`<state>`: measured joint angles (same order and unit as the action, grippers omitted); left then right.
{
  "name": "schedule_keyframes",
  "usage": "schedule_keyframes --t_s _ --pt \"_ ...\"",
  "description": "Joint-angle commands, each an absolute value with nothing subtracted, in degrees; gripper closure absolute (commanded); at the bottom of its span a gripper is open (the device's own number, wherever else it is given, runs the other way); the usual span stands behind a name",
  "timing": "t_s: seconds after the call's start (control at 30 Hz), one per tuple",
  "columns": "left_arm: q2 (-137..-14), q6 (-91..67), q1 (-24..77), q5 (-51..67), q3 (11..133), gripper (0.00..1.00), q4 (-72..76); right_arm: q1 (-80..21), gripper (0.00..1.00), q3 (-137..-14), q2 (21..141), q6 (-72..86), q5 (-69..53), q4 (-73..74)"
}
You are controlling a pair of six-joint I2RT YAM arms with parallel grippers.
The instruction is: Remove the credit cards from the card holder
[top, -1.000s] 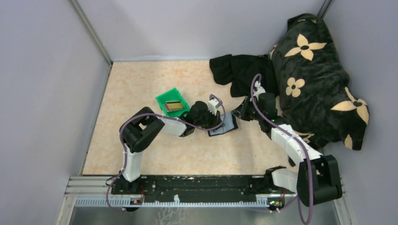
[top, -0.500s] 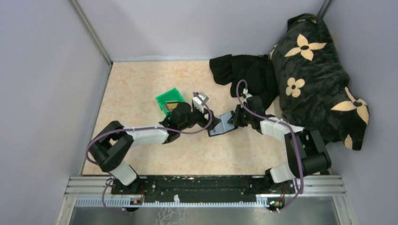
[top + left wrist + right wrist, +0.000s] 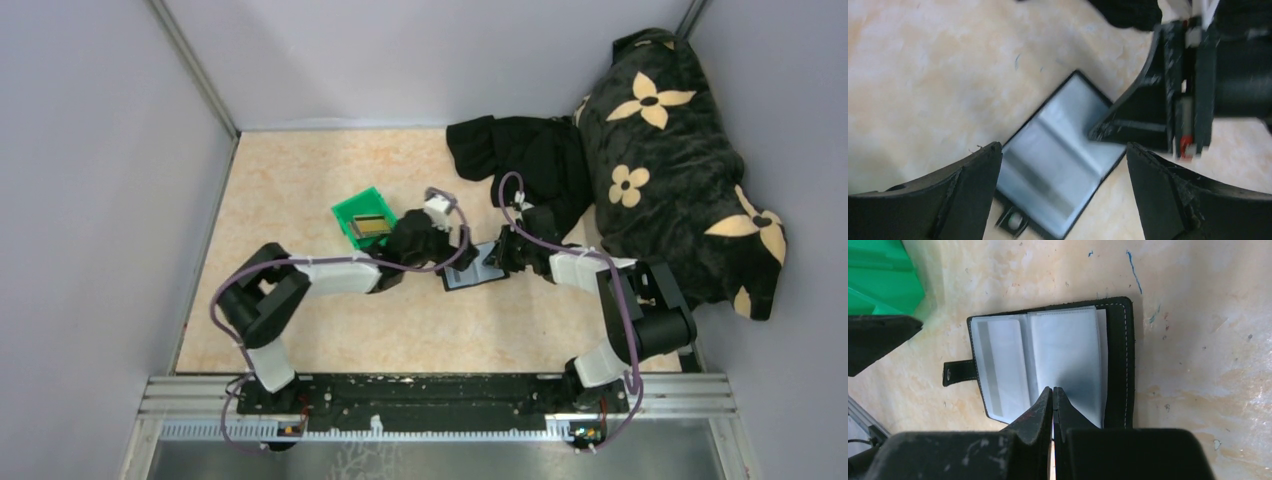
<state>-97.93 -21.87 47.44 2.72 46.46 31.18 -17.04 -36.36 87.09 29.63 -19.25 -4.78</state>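
Note:
The black card holder lies open on the table, grey-blue inner faces up, tab toward the left arm. A pale credit card with a grey stripe sits in its left sleeve. A gold-brown credit card lies in the green bin. My left gripper hangs open just above the card holder, nothing between its fingers. My right gripper is shut, its tips resting on the holder's inner sleeve near the fold. The right gripper also shows in the left wrist view, touching the holder.
A green plastic bin stands just left of the holder, its corner in the right wrist view. A black cloth and a big black flowered cushion fill the back right. Grey walls close in on the left, back and right.
My left gripper has opened wide, swinging toward the bin and back over the holder. My right gripper has come down onto the holder's inner face and shut.

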Motion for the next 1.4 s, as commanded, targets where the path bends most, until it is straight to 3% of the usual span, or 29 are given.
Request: schedule_keyframes --t_s 0.0,0.1,0.13,0.17,0.2,0.23,0.33,0.53,0.83,1.2,1.27,1.37 --pt "-105.39 -11.96 53.39 -14.40 61.91 0.01 9.17 -17.32 1.00 -37.56 87.26 29.24 -19.90 -7.47" --pt "-104.93 -21.76 49.07 -1.47 58.27 0.01 16.08 -17.36 1.00 -37.46 87.32 29.25 -19.98 -7.34" --pt "-105.28 -26.70 46.76 4.44 55.96 0.15 21.04 -17.36 1.00 -37.40 87.28 29.16 -19.91 -7.26" --pt "-106.32 -31.64 44.79 8.99 54.32 0.40 24.56 -17.33 1.00 -37.33 87.18 29.08 -19.81 -7.21" --pt "-107.67 -33.83 43.51 11.89 54.40 0.55 24.94 -17.36 1.00 -37.23 87.00 29.01 -19.62 -7.13" --pt "-108.63 -33.85 43.22 12.36 55.60 0.56 23.11 -17.35 1.00 -37.11 86.82 29.07 -19.57 -7.05" --pt "-108.07 -31.34 44.44 7.85 56.08 0.53 17.83 -17.36 1.00 -36.49 86.04 29.04 -19.58 -7.20" --pt "-107.65 -34.57 44.53 11.92 53.37 0.41 23.86 -17.31 1.00 -35.09 85.94 28.90 -19.07 -7.78" --pt "-105.54 -37.07 45.54 14.00 53.27 0.40 23.68 -17.36 1.00 -35.09 85.56 28.74 -18.66 -7.71" --pt "-95.98 -34.85 45.44 10.34 51.62 0.40 19.71 -14.26 1.00 -33.87 79.25 32.07 -4.69 -1.48" --pt "-95.23 -34.41 45.44 10.11 50.79 0.39 19.77 -13.05 0.93 -34.96 78.54 31.94 -4.36 -0.01" --pt "-94.84 -33.90 45.39 10.43 49.54 0.39 20.39 -12.34 0.73 -37.20 79.46 31.17 -1.82 2.45"
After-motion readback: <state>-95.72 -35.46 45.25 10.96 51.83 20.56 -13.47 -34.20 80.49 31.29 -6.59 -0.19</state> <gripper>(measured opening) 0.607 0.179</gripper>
